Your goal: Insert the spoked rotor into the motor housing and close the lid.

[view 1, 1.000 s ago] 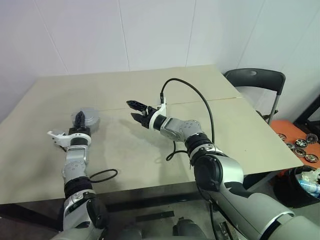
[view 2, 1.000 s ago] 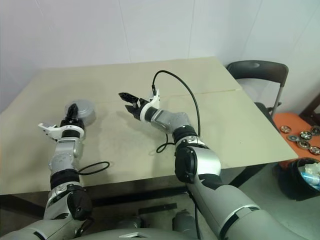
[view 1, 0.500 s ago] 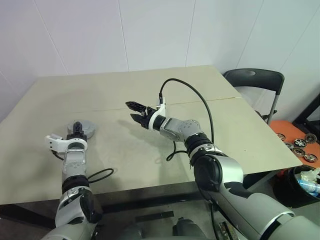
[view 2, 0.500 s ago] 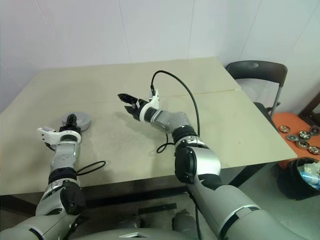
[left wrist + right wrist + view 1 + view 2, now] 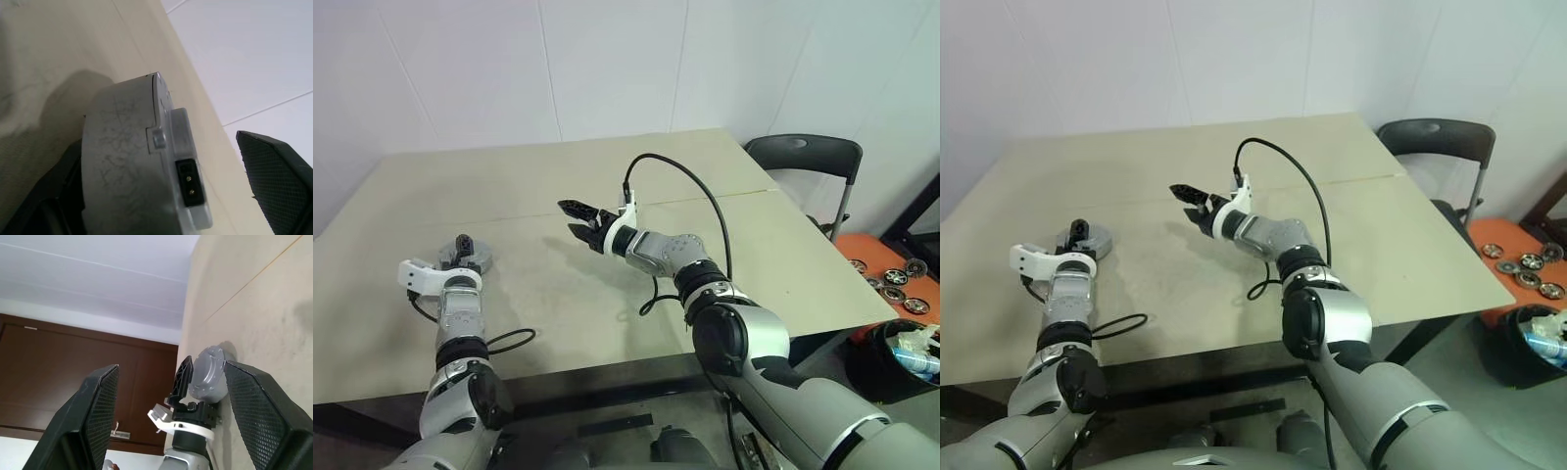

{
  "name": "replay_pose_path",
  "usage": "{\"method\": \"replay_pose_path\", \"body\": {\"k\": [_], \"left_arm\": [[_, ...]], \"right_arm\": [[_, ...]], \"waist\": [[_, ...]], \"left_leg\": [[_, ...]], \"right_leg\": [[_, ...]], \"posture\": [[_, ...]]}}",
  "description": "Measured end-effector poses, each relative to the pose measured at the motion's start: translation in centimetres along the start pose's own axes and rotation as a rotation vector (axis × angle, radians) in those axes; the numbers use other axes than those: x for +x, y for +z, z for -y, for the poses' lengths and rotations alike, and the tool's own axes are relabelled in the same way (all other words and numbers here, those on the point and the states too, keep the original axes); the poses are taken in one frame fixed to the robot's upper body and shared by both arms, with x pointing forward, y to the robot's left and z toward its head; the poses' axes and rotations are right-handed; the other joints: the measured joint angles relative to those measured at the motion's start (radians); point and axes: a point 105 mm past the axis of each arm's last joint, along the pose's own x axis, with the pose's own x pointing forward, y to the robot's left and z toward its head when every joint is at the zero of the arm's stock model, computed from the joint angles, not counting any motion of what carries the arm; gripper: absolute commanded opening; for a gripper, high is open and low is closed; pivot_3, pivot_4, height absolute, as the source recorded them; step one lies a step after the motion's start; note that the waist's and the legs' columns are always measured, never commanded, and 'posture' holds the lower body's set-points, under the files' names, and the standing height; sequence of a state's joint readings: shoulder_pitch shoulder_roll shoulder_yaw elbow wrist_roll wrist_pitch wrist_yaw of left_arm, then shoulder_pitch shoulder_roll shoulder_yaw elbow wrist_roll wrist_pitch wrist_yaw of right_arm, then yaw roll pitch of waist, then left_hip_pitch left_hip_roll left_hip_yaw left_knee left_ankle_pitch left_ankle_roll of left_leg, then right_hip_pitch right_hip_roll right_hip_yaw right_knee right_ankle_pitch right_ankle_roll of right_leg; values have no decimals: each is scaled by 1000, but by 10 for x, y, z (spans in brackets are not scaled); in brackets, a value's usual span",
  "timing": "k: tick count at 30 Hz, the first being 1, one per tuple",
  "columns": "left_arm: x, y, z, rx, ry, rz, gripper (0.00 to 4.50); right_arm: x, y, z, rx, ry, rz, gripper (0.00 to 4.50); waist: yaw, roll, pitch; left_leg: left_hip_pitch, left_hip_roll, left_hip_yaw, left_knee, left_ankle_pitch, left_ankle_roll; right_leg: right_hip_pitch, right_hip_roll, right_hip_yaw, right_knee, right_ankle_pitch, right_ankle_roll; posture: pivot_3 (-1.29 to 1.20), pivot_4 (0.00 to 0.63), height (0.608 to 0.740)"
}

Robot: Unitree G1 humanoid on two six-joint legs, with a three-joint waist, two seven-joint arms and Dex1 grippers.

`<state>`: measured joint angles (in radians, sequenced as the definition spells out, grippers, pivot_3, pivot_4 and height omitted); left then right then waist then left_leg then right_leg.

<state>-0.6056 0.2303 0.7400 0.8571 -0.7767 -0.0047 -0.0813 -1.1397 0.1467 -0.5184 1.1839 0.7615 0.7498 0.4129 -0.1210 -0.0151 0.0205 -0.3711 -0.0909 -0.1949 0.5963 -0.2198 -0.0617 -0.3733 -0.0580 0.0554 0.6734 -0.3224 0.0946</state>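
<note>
Motor housing [image 5: 470, 260] between left end effector [image 5: 462, 251] fingers, seemingly

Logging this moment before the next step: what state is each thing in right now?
motor housing: resting on the table, lid on, between the left gripper's fingers.
left gripper: open around the housing.
right gripper: open, empty, above the table.
chair: unoccupied, beside the table.

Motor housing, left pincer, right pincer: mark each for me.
motor housing [image 5: 122, 161]: left wrist view, scratched grey side wall.
left pincer [image 5: 462, 251]: left eye view, between its fingertips.
right pincer [image 5: 572, 217]: left eye view, gap between its fingertips.
</note>
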Motion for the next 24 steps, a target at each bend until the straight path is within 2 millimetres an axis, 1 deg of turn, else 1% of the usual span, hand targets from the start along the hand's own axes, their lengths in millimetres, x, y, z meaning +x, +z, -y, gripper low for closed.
{"method": "replay_pose_path", "body": {"k": [5, 7, 12, 13, 17, 20, 22, 24], "left_arm": [[1, 7, -8, 56, 81, 48, 4464], [0, 13, -13, 84, 118, 73, 4464], [-4, 29, -29, 167, 220, 148, 4464], [-5, 32, -32, 185, 241, 162, 4464], [-9, 43, -42, 258, 307, 208, 4464], [-14, 56, -51, 336, 361, 258, 4464], [-18, 63, -58, 388, 396, 280, 4464], [-20, 64, -61, 439, 402, 288, 4464]], "right_arm": [[0, 0, 0, -5, -3, -3, 3546], [0, -1, 0, -8, -3, -6, 3546], [0, -2, 1, -16, -7, -13, 3546], [0, -2, 1, -18, -8, -15, 3546], [0, -3, 1, -21, -6, -20, 3546], [1, -3, 0, -21, -2, -22, 3546], [1, -4, 0, -22, 2, -24, 3546], [1, -4, -1, -26, 12, -26, 3546]], "waist": [[-20, 0, -1], [-36, 1, -1], [-62, 1, -1], [-63, 1, -1], [-61, 0, -1], [-57, 0, -1], [-48, 0, -1], [-30, -1, 0]], "left_leg": [[3, 1, 2, 0, 0, 0], [4, 1, 2, 0, 0, 0], [12, 1, 4, -3, 0, 0], [14, 1, 3, -4, -1, 1], [14, 2, 3, -4, -1, 2], [13, 2, 2, -4, -1, 2], [12, 1, 2, -3, -1, 1], [11, 1, 2, -3, -1, 1]], "right_leg": [[0, 1, 2, 2, 0, 0], [1, 1, 3, 3, 0, 0], [3, 4, 13, 4, 0, 0], [4, 6, 15, 4, 0, 0], [3, 7, 16, 4, 0, 0], [3, 7, 16, 4, 0, 0], [3, 7, 16, 4, 0, 0], [2, 7, 15, 3, 0, 0]], "posture": [[0, 0, 740], [0, 0, 740], [0, 0, 740], [0, 0, 740], [0, 0, 740], [0, 0, 740], [0, 0, 740], [0, 0, 740]]}}
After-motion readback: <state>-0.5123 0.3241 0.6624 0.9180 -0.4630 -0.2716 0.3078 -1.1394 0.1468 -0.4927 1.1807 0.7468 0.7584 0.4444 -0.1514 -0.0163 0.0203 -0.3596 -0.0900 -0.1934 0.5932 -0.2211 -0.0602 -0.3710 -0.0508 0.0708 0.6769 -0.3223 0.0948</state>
